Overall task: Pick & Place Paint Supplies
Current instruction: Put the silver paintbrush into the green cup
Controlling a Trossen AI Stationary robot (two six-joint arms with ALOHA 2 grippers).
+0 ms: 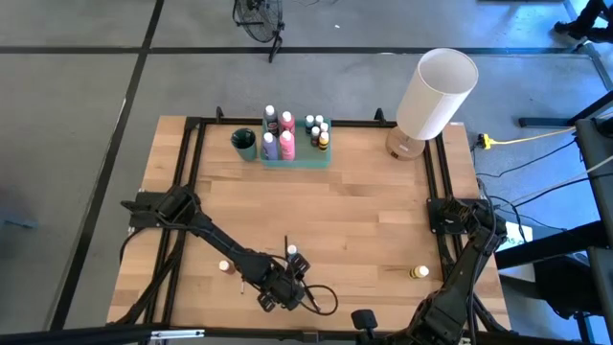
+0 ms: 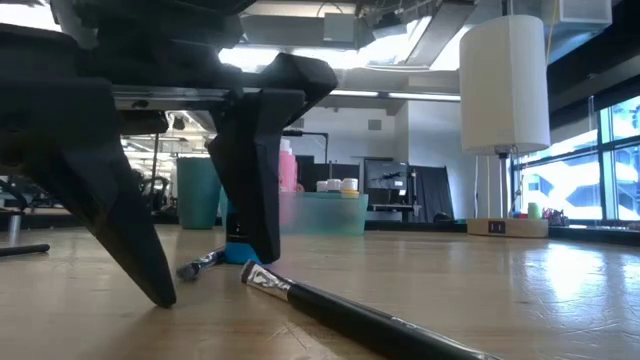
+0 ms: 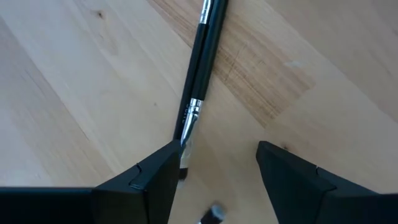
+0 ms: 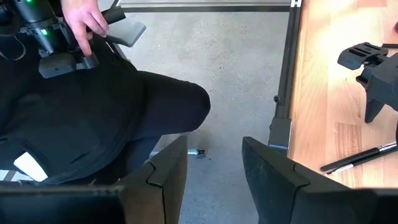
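A thin dark paintbrush (image 3: 202, 56) lies flat on the wooden table near its front edge, and it also shows in the low view (image 2: 360, 315). My left gripper (image 3: 214, 168) stands open over the brush's bristle end, fingers slanting down, tips close to the tabletop (image 2: 150, 290). A small white-capped bottle (image 1: 292, 252) stands just beyond it. Two more small bottles (image 1: 224, 266) (image 1: 420, 273) stand apart on the near half of the table. My right gripper (image 4: 214, 168) hangs open and holds nothing, off the table's near edge, above the floor. My left gripper has one finger (image 3: 155, 177) right at the brush's silver ferrule and bristle end (image 3: 186, 134), while the other finger stands well clear. Whether that finger touches the brush, I cannot tell. The brush lies flat on the table.
At the far edge stands a green tray (image 1: 316, 158) with several bottles in it, and a dark green cup (image 1: 244, 144) stands beside it. The big white lamp (image 1: 436, 91) stands at the far right corner. A seated person (image 4: 93, 118) is beyond the table's near edge.
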